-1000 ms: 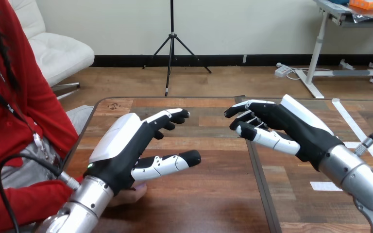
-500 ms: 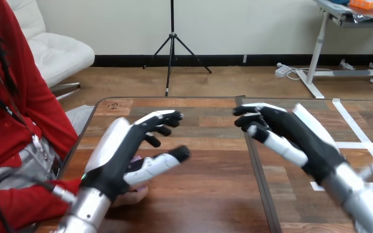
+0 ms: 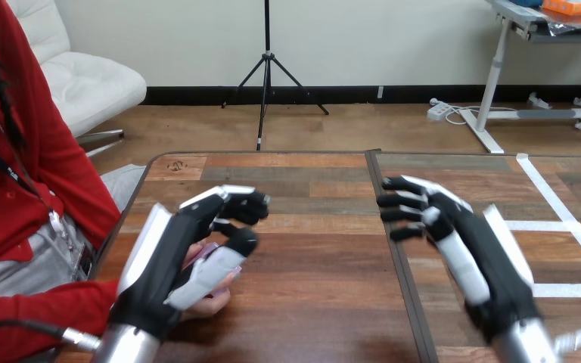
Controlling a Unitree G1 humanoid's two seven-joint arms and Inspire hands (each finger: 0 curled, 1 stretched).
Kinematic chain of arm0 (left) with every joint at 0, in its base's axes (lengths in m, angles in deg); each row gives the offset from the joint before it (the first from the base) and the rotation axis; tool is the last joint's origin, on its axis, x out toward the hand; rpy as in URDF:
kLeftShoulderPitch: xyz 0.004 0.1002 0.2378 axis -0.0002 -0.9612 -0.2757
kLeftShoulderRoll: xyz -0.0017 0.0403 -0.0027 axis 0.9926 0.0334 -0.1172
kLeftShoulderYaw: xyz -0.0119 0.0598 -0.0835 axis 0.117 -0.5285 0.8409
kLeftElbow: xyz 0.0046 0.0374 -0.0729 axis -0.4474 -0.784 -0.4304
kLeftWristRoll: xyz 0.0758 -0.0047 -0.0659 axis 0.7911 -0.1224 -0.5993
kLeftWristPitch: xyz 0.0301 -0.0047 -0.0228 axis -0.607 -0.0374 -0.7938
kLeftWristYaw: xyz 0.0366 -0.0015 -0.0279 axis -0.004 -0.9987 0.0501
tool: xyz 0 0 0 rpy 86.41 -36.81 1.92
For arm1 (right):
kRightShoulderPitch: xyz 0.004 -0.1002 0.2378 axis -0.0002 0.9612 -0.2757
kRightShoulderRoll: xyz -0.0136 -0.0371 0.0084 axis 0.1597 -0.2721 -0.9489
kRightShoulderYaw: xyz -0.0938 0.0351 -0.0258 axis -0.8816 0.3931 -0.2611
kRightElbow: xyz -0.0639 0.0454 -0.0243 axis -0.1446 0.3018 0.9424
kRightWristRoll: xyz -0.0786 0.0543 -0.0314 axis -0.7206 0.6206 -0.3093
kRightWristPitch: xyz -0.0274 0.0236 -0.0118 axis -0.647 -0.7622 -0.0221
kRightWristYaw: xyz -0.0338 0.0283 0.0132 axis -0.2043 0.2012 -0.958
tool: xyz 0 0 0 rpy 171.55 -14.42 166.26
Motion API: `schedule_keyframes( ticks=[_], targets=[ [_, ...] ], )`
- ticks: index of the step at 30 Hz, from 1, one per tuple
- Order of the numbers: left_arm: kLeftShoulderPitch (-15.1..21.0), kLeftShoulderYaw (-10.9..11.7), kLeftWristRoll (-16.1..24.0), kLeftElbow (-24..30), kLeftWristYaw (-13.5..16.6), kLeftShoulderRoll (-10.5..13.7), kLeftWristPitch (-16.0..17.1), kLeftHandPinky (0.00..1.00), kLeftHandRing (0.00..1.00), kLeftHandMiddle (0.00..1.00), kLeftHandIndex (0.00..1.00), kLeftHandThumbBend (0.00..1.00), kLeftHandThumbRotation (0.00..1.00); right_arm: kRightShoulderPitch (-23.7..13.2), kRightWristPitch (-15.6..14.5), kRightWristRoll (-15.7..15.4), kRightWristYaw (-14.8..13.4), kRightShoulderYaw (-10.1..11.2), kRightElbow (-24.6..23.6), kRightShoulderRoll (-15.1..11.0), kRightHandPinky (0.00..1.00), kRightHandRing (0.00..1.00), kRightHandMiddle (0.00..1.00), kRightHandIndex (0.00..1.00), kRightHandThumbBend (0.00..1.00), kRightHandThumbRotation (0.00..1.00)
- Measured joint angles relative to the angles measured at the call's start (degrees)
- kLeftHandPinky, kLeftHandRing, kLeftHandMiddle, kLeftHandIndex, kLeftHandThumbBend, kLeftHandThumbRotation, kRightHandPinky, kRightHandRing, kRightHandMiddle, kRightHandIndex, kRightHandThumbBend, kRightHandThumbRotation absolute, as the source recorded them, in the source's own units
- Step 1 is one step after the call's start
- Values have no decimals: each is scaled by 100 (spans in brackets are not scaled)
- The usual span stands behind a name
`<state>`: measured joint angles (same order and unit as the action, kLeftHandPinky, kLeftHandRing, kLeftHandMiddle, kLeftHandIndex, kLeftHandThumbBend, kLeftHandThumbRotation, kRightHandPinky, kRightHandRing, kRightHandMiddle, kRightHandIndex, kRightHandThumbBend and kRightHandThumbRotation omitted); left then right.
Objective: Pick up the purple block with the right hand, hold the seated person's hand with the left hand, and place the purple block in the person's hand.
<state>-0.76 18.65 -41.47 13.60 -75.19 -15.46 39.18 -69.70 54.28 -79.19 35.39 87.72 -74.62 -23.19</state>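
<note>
Now | left robot hand (image 3: 168,253) half closed above person's hand (image 3: 210,301) | right robot hand (image 3: 473,253) spread wide, empty

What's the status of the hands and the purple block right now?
Left hand over the person's hand, not holding it. Right hand open, empty, above the table. Purple block: likely the purple sliver under the left hand. Nothing in the way.

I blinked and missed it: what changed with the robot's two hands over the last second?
The left hand drew back and curled its fingers and thumb in the air, still above the person's hand. The right hand pulled back toward the robot, open and empty. The person's hand stayed where it was.
</note>
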Motion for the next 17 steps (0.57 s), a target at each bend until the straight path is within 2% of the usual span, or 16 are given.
schedule_keyframes(
  ticks=[7, 11, 17],
  targets=[
    [-206, 99, -321, -16, -231, 35, 329, 51, 57, 60, 57, 68, 100, 451, 414, 178, -21, -5, -12, 324, 66, 74, 79, 82, 82, 100],
    [-314, 157, -486, -15, -371, 47, 461, 51, 58, 60, 57, 67, 100, 656, 531, 297, -21, -6, -45, 458, 67, 75, 80, 83, 81, 100],
    [-439, 236, -814, -15, -608, 47, 493, 52, 59, 61, 57, 66, 100, 944, 629, 431, -21, -3, -154, 606, 67, 75, 79, 82, 80, 100]
  ],
)
